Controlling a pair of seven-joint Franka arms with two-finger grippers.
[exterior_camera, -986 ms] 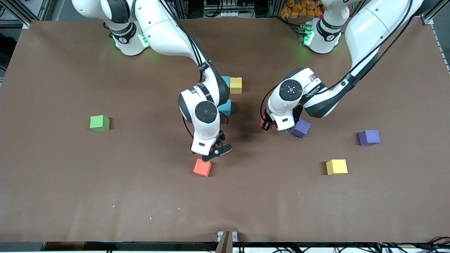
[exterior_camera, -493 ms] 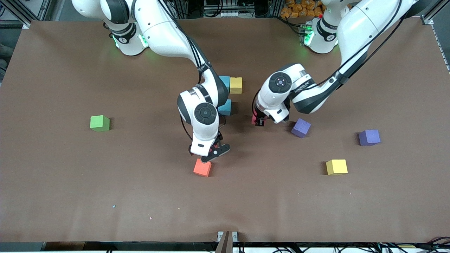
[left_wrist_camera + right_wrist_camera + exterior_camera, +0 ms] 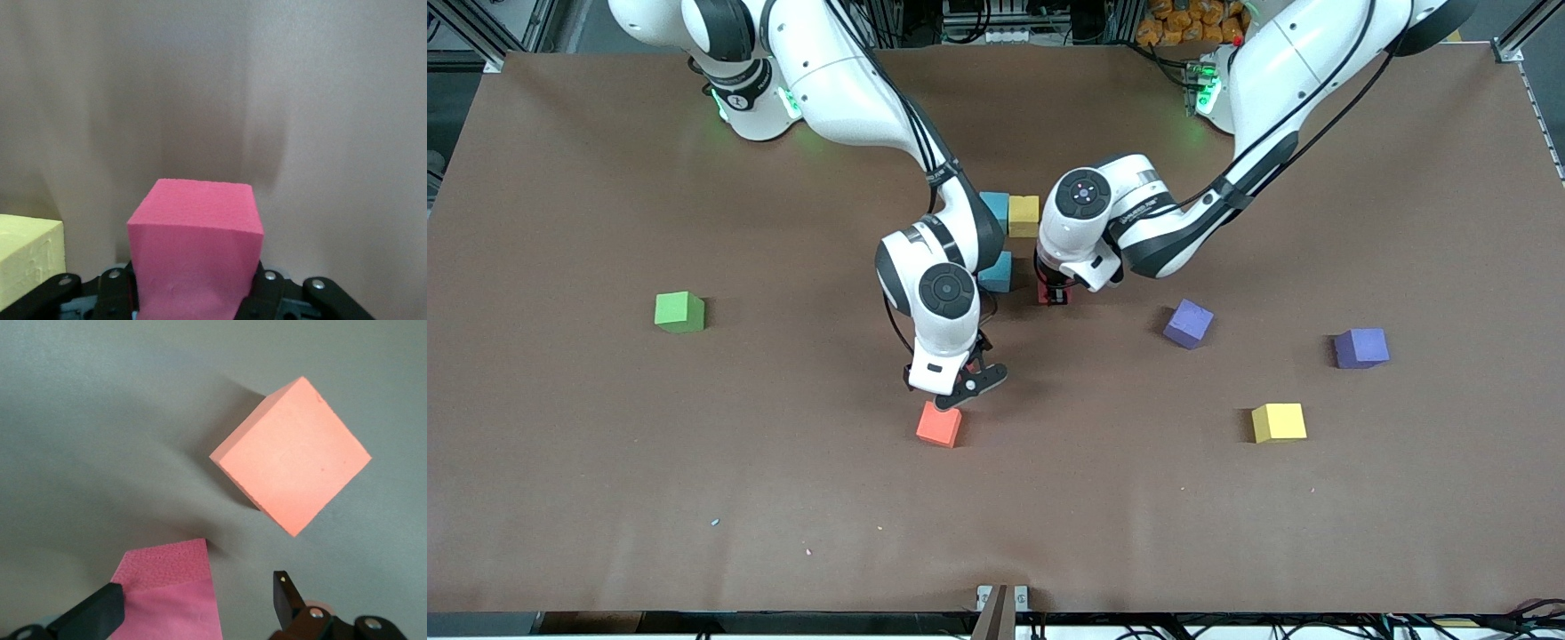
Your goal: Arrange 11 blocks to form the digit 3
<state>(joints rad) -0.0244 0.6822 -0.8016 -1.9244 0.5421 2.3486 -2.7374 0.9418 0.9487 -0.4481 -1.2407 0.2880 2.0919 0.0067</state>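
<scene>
Near the table's middle only a few blocks (image 3: 1009,215) sit grouped; the left gripper (image 3: 1052,294) pinches a pink cube (image 3: 193,257) beside them, the right gripper (image 3: 958,391), spread, hovers over another pink cube, beside the orange one (image 3: 939,424); most remains.

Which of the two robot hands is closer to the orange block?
The right. The right gripper hangs just above a pink block next to the orange block; the left gripper is by the yellow block, gripping a pink block.

Matt, grainy foam pink block (image 3: 193,253)
</scene>
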